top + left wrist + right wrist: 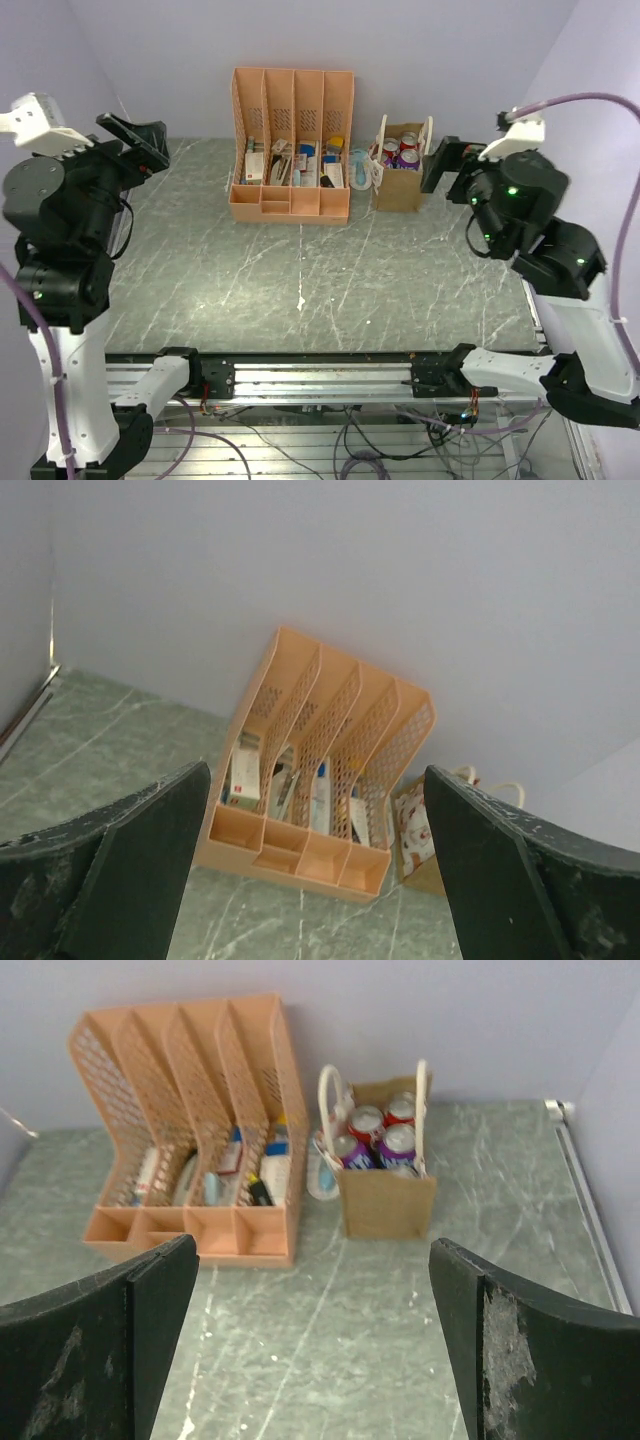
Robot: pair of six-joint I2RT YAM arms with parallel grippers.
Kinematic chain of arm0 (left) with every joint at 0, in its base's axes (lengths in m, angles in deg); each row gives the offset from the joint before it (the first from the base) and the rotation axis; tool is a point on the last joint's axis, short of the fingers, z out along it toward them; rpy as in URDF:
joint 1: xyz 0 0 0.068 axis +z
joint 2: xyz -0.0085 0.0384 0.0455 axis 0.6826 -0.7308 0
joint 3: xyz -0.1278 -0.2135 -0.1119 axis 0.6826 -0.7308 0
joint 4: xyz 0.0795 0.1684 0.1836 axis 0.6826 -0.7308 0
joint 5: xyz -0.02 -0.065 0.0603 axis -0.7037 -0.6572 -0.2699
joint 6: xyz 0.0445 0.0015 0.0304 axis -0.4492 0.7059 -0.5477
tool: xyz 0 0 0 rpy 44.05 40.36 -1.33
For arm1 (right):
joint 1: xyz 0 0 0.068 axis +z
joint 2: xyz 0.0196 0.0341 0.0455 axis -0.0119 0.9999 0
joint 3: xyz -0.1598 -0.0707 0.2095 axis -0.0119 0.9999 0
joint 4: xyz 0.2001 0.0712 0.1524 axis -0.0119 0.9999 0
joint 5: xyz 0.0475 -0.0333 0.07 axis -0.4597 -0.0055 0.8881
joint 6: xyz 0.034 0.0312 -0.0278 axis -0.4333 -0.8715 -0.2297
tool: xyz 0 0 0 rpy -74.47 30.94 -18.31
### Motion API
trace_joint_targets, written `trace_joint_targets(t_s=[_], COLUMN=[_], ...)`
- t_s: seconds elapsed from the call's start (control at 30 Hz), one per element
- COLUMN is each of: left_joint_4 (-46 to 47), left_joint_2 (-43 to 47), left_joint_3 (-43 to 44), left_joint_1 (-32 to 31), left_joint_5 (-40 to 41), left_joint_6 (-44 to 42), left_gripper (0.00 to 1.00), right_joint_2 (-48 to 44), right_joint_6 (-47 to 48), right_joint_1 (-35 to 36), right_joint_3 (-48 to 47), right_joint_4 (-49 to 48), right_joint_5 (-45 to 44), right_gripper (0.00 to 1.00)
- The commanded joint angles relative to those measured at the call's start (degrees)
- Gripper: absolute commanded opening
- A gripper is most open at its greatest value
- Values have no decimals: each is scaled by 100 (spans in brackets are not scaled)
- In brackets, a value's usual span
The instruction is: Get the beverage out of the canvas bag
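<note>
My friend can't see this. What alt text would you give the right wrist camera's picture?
A small tan canvas bag with whitish loop handles stands on a grey-green marbled table, holding at least four drink cans. A salmon-pink slotted organizer stands beside it, toward the picture's left, and the right gripper, wide open, frames the bottom corners with its two dark fingers.
</note>
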Motion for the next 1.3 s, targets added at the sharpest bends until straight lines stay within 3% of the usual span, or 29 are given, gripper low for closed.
trace_joint_targets(t_s=[0.0, 0.23, 0.63, 1.0, 1.27], left_joint_4=[785, 1906, 3631, 4592, 4863], left_joint_2=[93, 184, 81, -188, -332], left_joint_3=[-831, -2506, -4446, -4818, -4808], left_joint_1=[-19, -42, -83, -157, -174], left_joint_5=[169, -75, -1021, -1948, -2237], left_joint_6=[-110, -403, -801, -925, -1009], left_gripper=[98, 98, 98, 98, 98], right_joint_2=[-137, -337, -120, 1460, 3142], right_joint_6=[-168, -287, -123, 51, 719], right_joint_1=[-202, -597, -1152, -1883, -2105], right_joint_3=[1060, 3198, 5078, 4444, 2895], right_joint_4=[-639, -1687, -2971, -4095, -4474], right_joint_5=[-264, -406, 257, 1503, 1826], right_gripper=[100, 100, 100, 100, 96])
